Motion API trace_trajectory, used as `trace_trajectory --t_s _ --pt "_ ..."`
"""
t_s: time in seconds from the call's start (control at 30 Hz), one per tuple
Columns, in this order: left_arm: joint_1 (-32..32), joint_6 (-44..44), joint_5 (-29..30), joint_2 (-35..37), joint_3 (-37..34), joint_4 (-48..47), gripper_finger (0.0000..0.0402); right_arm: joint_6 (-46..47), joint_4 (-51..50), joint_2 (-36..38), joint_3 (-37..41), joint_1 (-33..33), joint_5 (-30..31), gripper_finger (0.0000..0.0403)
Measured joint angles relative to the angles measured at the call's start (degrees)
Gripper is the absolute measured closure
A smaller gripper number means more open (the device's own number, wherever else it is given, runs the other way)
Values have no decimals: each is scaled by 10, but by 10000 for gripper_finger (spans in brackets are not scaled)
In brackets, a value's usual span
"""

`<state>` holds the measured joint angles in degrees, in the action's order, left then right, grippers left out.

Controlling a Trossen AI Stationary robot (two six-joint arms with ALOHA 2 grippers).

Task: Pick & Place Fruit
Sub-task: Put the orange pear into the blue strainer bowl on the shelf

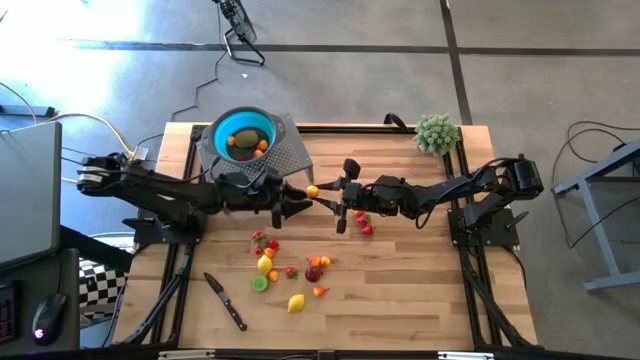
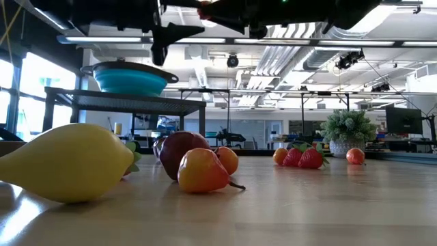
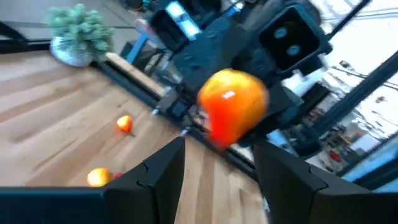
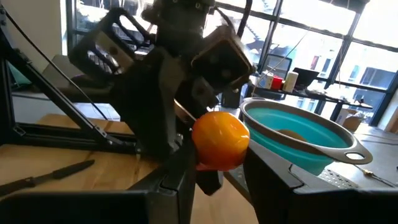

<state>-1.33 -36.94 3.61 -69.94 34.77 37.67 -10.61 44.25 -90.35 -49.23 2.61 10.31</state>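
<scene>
Spanning the wooden table (image 1: 400, 300), the two dark arms meet above its middle, beside the raised teal bowl (image 1: 243, 133) that already holds several fruits. Right gripper (image 4: 214, 180) clamps an orange fruit (image 1: 313, 191) between its fingers, held in the air; left gripper (image 3: 217, 165) faces it with fingers apart, just short of the fruit. Remaining small fruits (image 1: 290, 270) lie scattered on the table near a black-handled knife (image 1: 226, 301).

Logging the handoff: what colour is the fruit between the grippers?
Orange fruit; clearest in the right wrist view.
</scene>
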Motion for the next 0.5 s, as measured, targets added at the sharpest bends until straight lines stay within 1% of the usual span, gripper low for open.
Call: trace_trajectory --t_s 0.37,0.5 --pt "-1 3 -3 -5 8 -6 216 -1 -3 0 0 0 1 289" --pt "-1 4 -1 -5 8 -8 234 -1 -4 0 0 0 2 289"
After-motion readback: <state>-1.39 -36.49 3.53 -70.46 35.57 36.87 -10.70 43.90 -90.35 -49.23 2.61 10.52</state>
